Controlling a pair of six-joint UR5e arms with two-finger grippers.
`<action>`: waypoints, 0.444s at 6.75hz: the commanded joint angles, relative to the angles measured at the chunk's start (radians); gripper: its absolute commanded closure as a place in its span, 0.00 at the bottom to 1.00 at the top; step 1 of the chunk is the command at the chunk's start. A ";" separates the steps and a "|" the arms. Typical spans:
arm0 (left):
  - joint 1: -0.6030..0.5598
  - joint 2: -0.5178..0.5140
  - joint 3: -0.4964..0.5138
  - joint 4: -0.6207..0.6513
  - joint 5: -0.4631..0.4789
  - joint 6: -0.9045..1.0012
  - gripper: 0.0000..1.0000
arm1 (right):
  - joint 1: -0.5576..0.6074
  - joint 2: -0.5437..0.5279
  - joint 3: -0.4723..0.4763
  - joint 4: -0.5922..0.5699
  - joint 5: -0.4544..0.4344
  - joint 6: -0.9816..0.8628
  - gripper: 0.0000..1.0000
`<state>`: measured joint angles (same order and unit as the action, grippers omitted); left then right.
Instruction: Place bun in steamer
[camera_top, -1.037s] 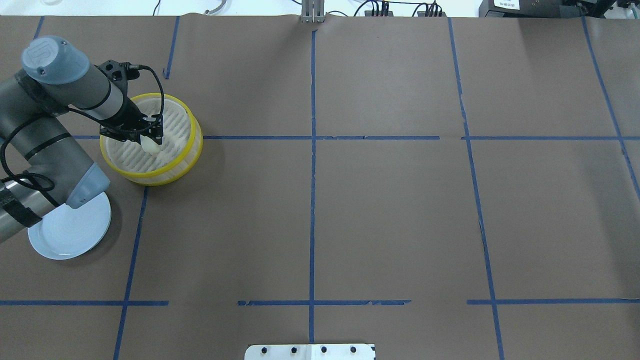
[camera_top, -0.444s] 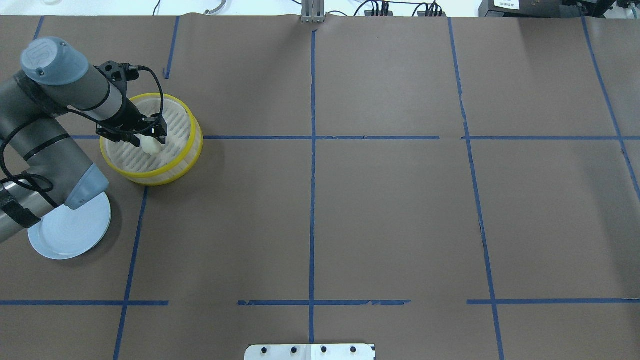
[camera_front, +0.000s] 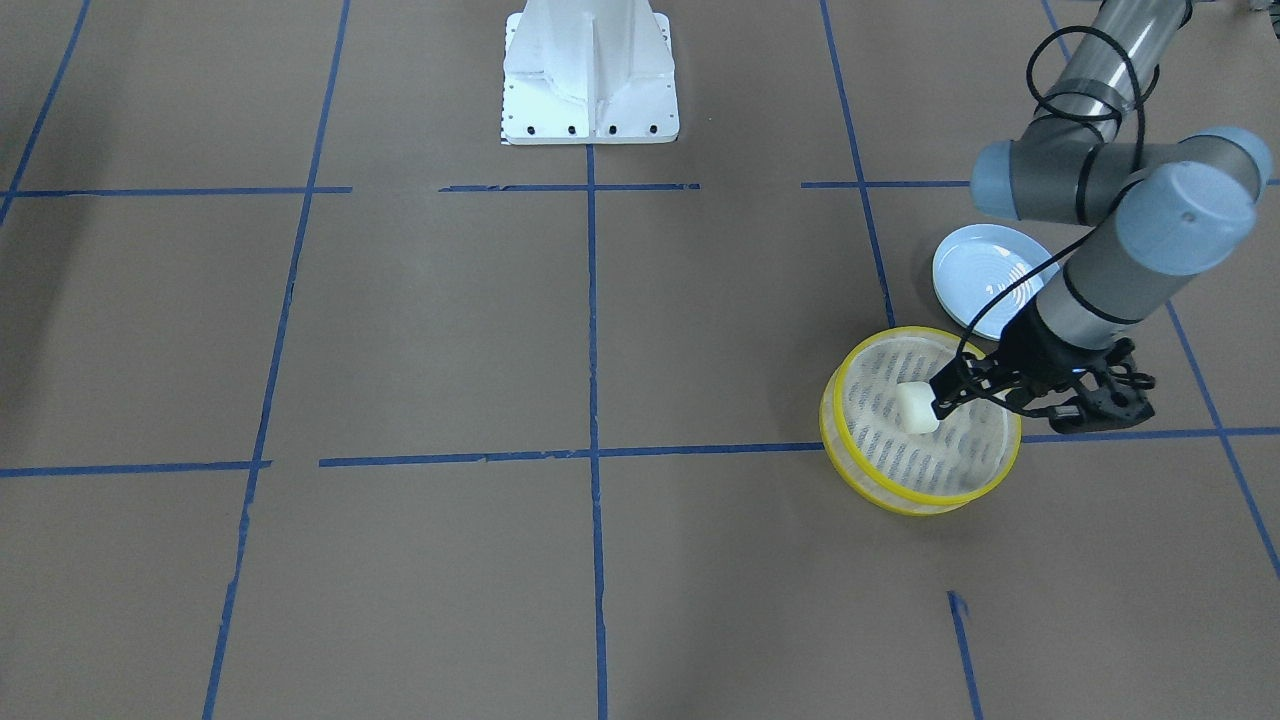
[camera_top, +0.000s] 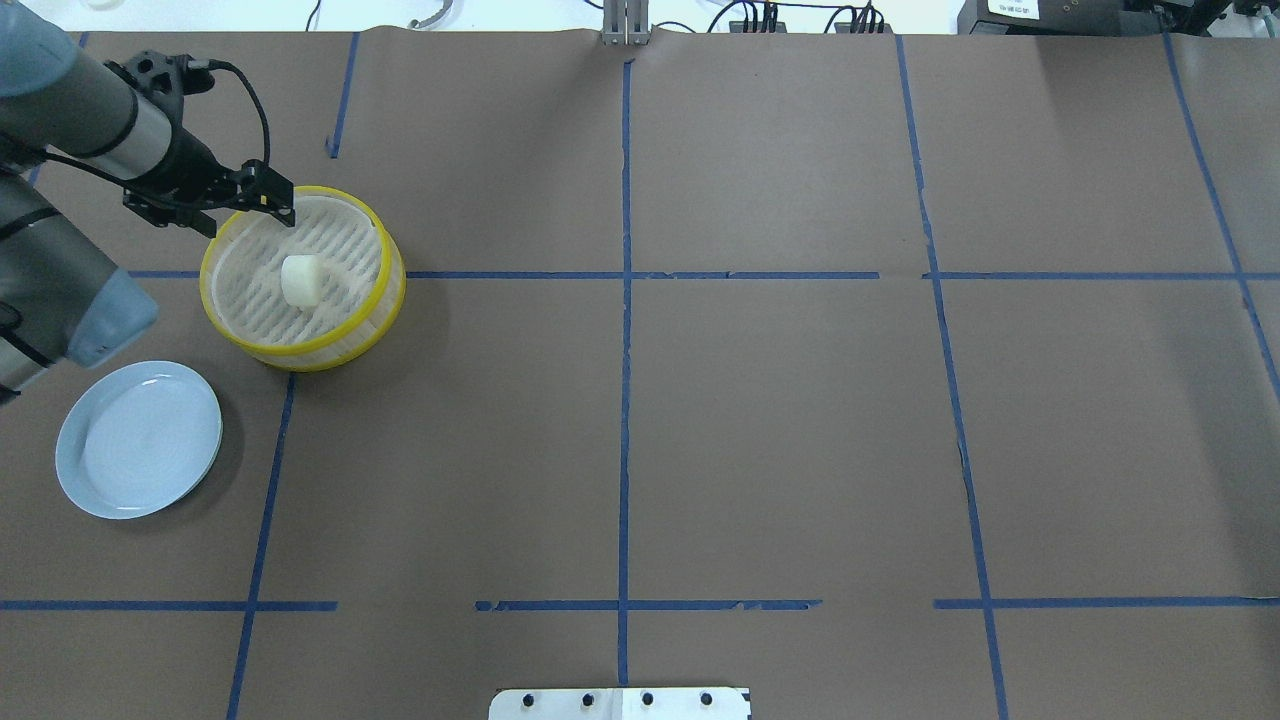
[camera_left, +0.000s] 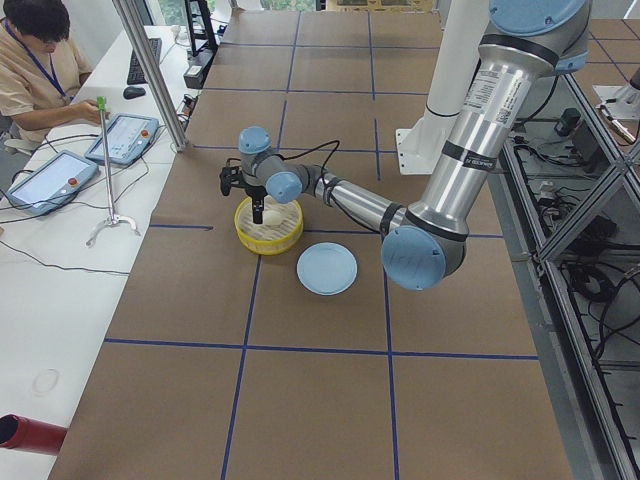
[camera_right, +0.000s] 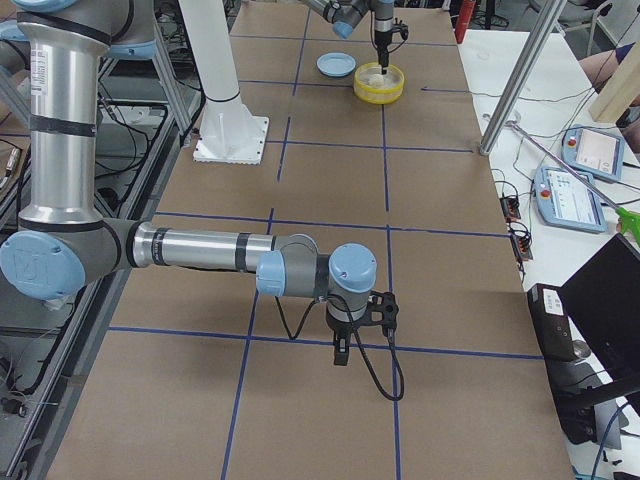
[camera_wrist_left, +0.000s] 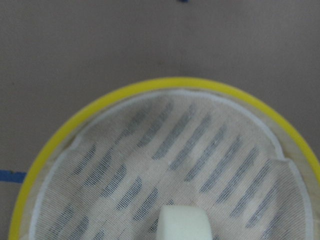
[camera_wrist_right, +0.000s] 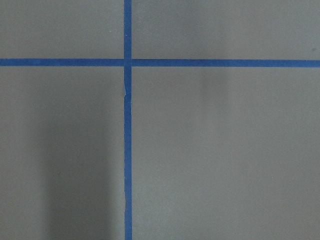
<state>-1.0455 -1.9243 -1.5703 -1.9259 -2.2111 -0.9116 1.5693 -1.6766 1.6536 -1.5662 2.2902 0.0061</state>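
Note:
The bun (camera_top: 300, 280), a small cream-white lump, lies on the slotted floor of the yellow-rimmed steamer (camera_top: 388, 262), near its middle. It also shows in the front view (camera_front: 917, 408), inside the steamer (camera_front: 838, 430). My left gripper (camera_top: 252, 218) is open and empty, raised over the steamer's far-left rim, apart from the bun; it shows in the front view too (camera_front: 962, 397). The left wrist view looks down on the steamer (camera_wrist_left: 95, 107), with the bun (camera_wrist_left: 182, 224) at the bottom edge. My right gripper (camera_right: 342, 352) hangs over bare table near the robot's right end; I cannot tell whether it is open or shut.
A pale blue ridged plate (camera_top: 140, 440) lies empty on the table just in front and left of the steamer. Blue tape lines cross the brown paper. The robot's white base plate (camera_front: 590, 70) stands mid-table at the robot's side. An operator (camera_left: 35, 60) sits beyond the table.
My left gripper opened, let go of the bun in the steamer, then rose and drew back to the far left. The plate, earlier half hidden by the arm, is uncovered.

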 joint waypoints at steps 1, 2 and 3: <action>-0.170 0.185 -0.110 0.002 -0.084 0.257 0.00 | 0.000 0.000 0.000 0.000 0.000 0.000 0.00; -0.251 0.282 -0.120 0.004 -0.084 0.437 0.00 | 0.000 0.000 0.000 0.000 0.000 0.000 0.00; -0.351 0.356 -0.110 0.005 -0.084 0.637 0.00 | 0.000 0.000 0.000 0.000 0.000 0.000 0.00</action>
<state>-1.2821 -1.6718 -1.6767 -1.9223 -2.2903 -0.5069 1.5693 -1.6767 1.6536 -1.5662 2.2902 0.0061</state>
